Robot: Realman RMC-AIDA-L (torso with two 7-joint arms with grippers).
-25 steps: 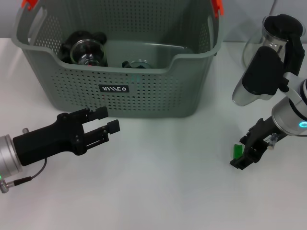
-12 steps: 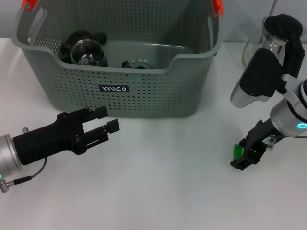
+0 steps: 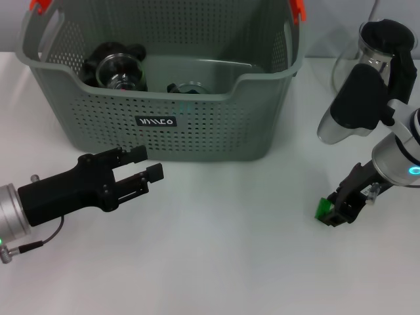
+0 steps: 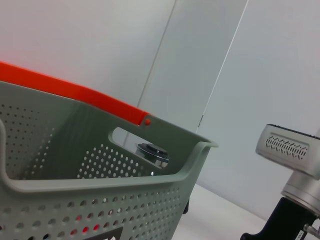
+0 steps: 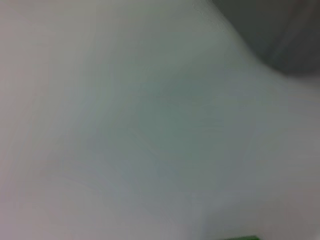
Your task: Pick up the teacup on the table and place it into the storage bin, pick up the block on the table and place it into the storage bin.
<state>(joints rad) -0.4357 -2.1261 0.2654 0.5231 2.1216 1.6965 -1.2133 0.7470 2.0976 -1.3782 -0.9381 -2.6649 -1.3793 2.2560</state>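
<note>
we see our right gripper [image 3: 331,211] down on the white table [image 3: 230,262], fingers clenched on the green block [image 3: 322,209], well apart from the storage bin [image 3: 197,125]. a glass teacup [image 3: 120,71] lies inside the bin. our left gripper [image 3: 149,168] hovers before the bin, fingers released.
</note>
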